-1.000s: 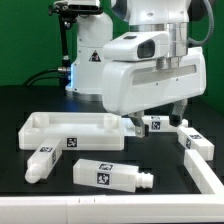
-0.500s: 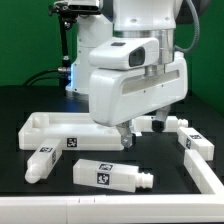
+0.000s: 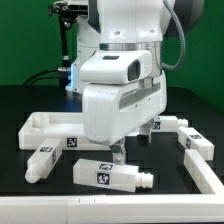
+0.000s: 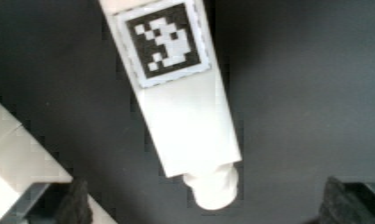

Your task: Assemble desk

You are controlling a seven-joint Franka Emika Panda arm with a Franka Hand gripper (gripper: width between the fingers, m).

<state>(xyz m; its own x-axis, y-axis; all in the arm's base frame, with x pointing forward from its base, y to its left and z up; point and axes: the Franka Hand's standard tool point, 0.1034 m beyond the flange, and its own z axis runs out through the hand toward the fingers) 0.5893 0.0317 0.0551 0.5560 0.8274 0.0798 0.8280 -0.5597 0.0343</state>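
Gripper (image 4: 202,203) hangs wide open over a tagged leg (image 4: 180,110) near the rimmed tabletop (image 3: 45,125).

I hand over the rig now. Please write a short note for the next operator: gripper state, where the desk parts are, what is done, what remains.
Gripper: jaws open, holding nothing, hovering over the front leg.
Parts: the tabletop lies on the exterior view's left, partly hidden by the arm. The left leg lies in front of it. The back leg and the right leg lie on the exterior view's right.
Done: no leg looks fitted yet.
Left: grasp the front leg, then fit all four legs.
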